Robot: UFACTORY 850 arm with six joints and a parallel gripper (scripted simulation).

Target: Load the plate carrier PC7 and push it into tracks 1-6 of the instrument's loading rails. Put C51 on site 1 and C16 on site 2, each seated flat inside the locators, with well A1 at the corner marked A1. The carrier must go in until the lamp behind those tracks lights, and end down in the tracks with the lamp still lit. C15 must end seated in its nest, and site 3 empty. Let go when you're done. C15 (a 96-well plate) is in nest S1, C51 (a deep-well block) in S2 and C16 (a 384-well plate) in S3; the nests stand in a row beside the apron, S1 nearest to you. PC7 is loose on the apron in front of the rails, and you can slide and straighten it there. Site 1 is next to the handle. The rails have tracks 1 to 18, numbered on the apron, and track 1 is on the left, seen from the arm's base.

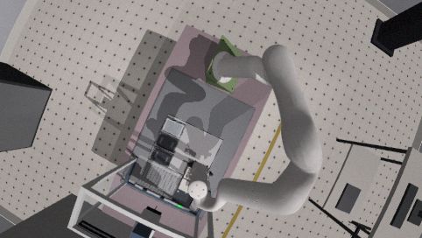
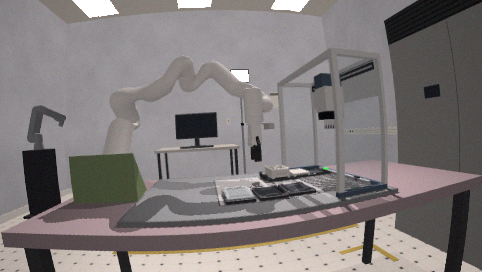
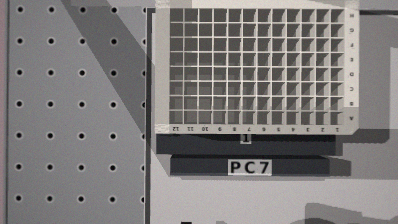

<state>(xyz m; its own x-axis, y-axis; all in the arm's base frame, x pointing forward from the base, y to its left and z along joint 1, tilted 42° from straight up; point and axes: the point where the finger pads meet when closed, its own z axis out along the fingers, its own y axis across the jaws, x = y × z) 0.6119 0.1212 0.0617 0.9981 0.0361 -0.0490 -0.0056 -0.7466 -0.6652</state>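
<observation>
The deep-well block C51 (image 3: 252,70) sits flat on site 1 of carrier PC7 (image 3: 250,167). Its column numbers run along the edge next to the handle, and row A is at the bottom in the wrist view. In the side view the block (image 2: 277,171) stands on the carrier with a lower white plate, C16 (image 2: 299,171), just to the right of it. My gripper (image 2: 256,154) hangs open and empty well above the handle end. A green lamp (image 2: 325,168) is lit behind the rails and also shows from above (image 1: 179,206). C15 (image 2: 238,193) lies in nest S1.
Nests S2 (image 2: 268,190) and S3 (image 2: 297,187) are dark and empty. The instrument's white frame (image 2: 340,120) stands over the rails. A green block (image 2: 105,177) is at the arm's base. A perforated deck (image 3: 75,115) lies left of the carrier.
</observation>
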